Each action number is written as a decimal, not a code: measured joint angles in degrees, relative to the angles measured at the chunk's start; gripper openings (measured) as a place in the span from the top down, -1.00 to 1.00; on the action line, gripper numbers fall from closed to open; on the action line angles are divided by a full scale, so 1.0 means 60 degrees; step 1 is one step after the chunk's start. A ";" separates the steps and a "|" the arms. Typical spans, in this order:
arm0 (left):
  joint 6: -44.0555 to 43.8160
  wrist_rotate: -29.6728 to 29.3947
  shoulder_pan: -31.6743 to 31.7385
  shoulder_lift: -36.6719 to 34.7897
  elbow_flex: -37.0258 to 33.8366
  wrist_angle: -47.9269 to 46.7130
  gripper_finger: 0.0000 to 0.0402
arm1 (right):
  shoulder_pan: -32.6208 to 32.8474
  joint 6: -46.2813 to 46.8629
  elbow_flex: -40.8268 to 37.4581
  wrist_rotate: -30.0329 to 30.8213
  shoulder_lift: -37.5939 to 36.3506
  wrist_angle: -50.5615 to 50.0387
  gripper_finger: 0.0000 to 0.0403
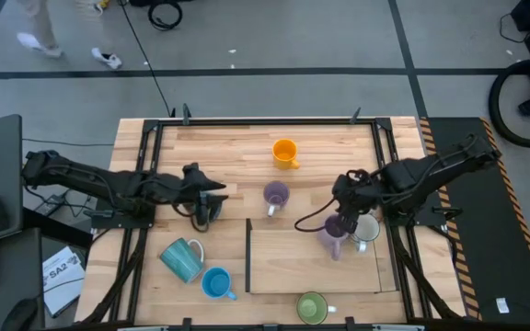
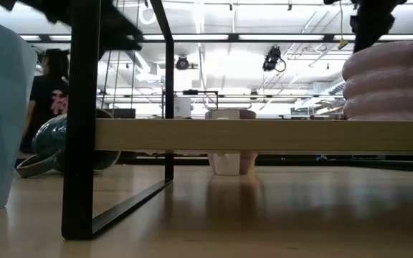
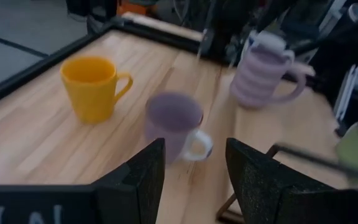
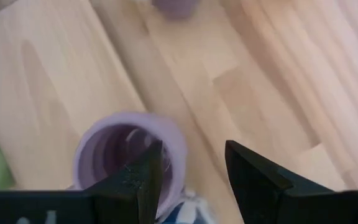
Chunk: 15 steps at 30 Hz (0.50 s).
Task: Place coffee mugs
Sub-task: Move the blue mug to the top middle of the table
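My right gripper (image 1: pixel 343 213) (image 4: pixel 191 152) is open over a ribbed purple mug (image 1: pixel 334 236) (image 4: pixel 126 155). The mug stands upright on the raised wooden shelf (image 1: pixel 293 267) (image 2: pixel 264 135). One finger (image 4: pixel 146 171) is over the mug's mouth and the other (image 4: pixel 250 174) is outside its wall. A white mug (image 1: pixel 367 228) stands right beside it. My left gripper (image 1: pixel 217 196) (image 3: pixel 194 152) is open and empty, facing a purple mug with a white handle (image 1: pixel 276 195) (image 3: pixel 174 121) that stands on the table. An orange mug (image 1: pixel 285 152) (image 3: pixel 93 87) stands farther back. A dark teal mug shows. My right gripper comes at the ribbed purple mug from above, with the mug's rim wall (image 4: pixel 178 149) in the gap between its fingers. Bare wood shows between the wall and the outer finger. I cannot tell whether the inner finger touches the mug.
A teal mug (image 1: pixel 182 258) (image 2: pixel 56 147) lies on its side at the near left. A bright blue mug (image 1: pixel 216 282) stands next to it. A green mug (image 1: pixel 312 307) stands at the near edge. The shelf's black frame (image 2: pixel 81 143) stands along its left side.
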 joint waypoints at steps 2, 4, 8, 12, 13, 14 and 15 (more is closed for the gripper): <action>0.0001 0.0000 0.0007 0.0000 0.0442 -0.0321 0.12 | -0.0140 -0.0156 0.0000 0.0071 -0.0043 0.0086 0.11; -0.0005 -0.0004 0.0007 0.0025 0.0971 -0.0860 0.12 | -0.0287 -0.0261 0.0000 0.0071 -0.0062 0.0233 0.11; -0.0047 -0.0008 0.0007 0.0525 0.2332 -0.2560 0.12 | -0.0539 -0.0711 0.0000 0.0070 -0.0062 0.0679 0.11; -0.0365 -0.0333 0.0007 0.1593 0.3944 -0.4595 0.12 | -0.0741 -0.1180 0.0000 0.0070 -0.0062 0.1174 0.11; -0.0518 -0.0380 0.0007 0.1920 0.4336 -0.5170 0.12 | -0.0780 -0.1220 0.0000 0.0069 -0.0062 0.1253 0.11; -0.0689 -0.0400 0.0007 0.2246 0.4707 -0.5693 0.12 | -0.0815 -0.1233 0.0000 0.0070 -0.0062 0.1311 0.11; -0.0845 -0.0409 0.0011 0.2580 0.5101 -0.6179 0.12 | -0.0843 -0.1233 0.0000 0.0066 -0.0062 0.1393 0.11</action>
